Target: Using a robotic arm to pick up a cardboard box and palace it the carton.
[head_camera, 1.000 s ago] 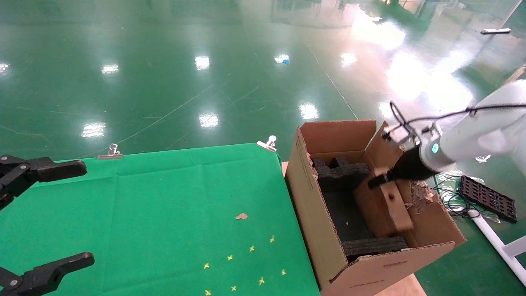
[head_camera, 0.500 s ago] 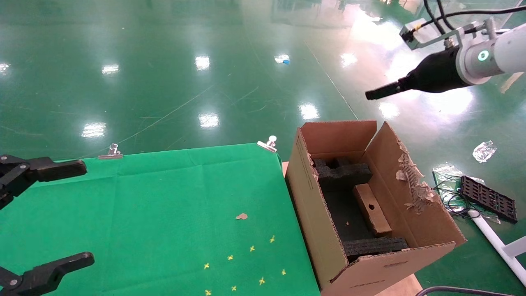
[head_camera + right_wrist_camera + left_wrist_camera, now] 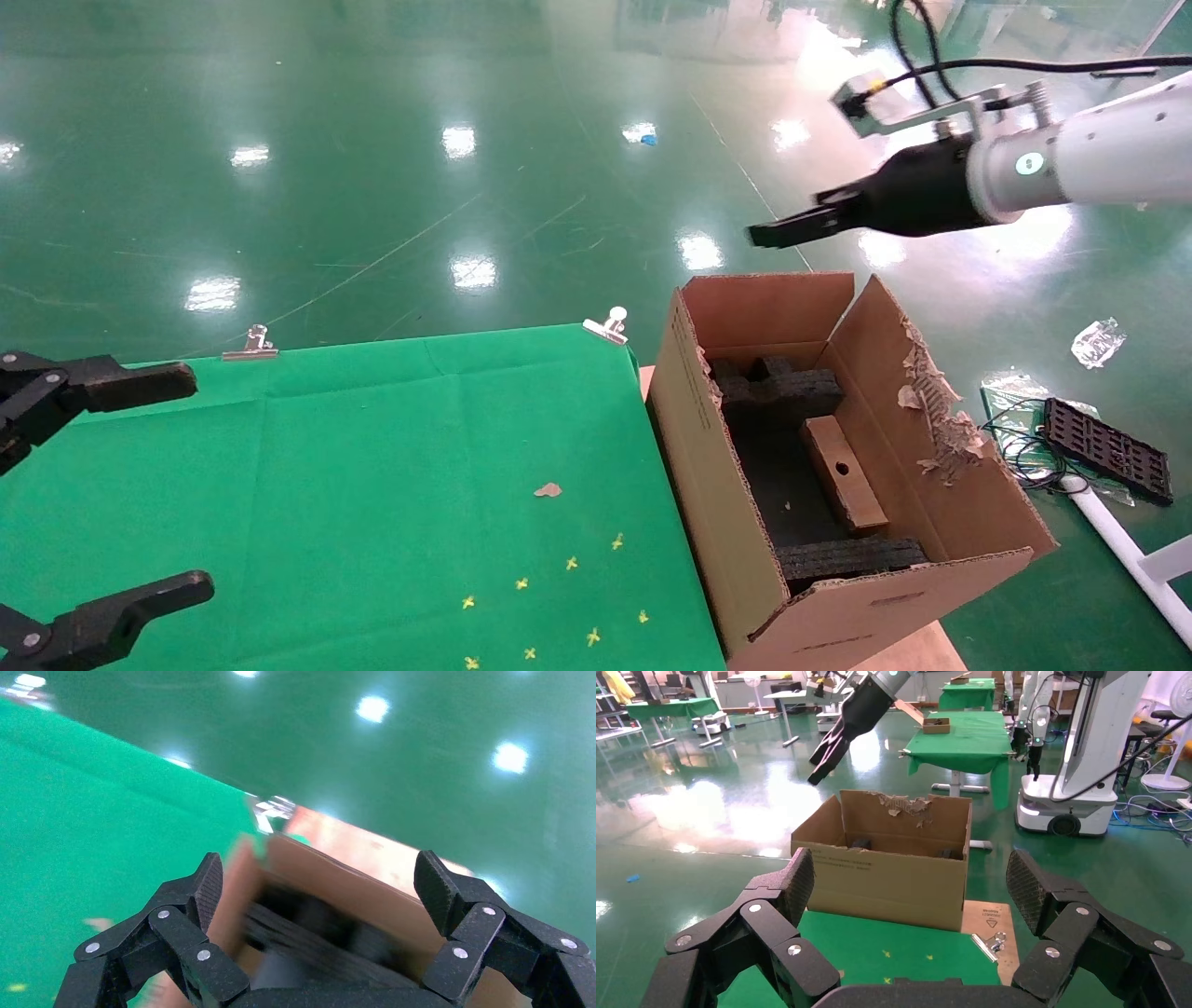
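Jaws on both grippers are spread wide w/ nothing between them. Right gripper (image 3: 768, 228) hangs in the air above the far end of the carton (image 3: 745, 559), clear of it, on the robotic arm (image 3: 1108, 163), which reaches in from the right w/ a black cable looping over its wrist. Its wrist cam shows the 2 fingers (image 3: 190, 896) apart, w/ the carton's far flap below them.

Cardboard box (image 3: 843, 473) lies inside the carton on the black floor padding, toward the right-hand wall, hole face up, between 2 black foam blocks (image 3: 778, 387) at the far & near ends; its near end touches the near block. Carton's right flap (image 3: 931, 410) is torn & ragged along its edge. Carton stands on the table's bare right end, just beside the green cloth.

Left gripper (image 3: 121, 485) is parked at the left over the green cloth, well apart from the carton, fingers (image 3: 782, 885) splayed. Its wrist cam looks across the table toward the carton (image 3: 891, 874) w/ the right gripper (image 3: 824, 759) above it.
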`<state>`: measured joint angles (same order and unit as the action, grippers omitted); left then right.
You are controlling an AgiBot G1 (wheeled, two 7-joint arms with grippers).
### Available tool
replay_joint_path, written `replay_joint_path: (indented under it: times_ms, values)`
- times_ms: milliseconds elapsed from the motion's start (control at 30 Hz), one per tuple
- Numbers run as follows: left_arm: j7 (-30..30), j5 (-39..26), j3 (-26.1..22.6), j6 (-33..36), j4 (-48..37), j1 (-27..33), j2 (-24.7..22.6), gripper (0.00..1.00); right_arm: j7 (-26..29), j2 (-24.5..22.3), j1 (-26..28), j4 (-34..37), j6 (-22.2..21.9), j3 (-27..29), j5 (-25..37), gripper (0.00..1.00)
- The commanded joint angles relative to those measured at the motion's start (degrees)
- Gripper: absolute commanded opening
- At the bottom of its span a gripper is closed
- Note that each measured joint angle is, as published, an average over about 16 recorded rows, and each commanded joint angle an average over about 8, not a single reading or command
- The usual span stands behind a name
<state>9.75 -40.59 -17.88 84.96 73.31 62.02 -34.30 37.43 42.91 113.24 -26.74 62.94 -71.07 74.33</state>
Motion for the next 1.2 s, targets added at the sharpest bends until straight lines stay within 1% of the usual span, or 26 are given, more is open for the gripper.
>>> replay_joint_path:
  times_ms: [33, 1200]
  values:
    - [0.00, 0.00, -0.01, 0.00, -0.01, 0.01, 0.00, 1.00, -1.01, -0.30, -1.96, -1.78, 0.86, 2.09, -1.23, 1.00]
    - [-0.04, 0.05, -0.08, -0.02, -0.01, 0.03, 0.03, 1.00, -19.17, -5.67, -37.13, -33.66, 16.35, 39.56, -23.33, 1.00]
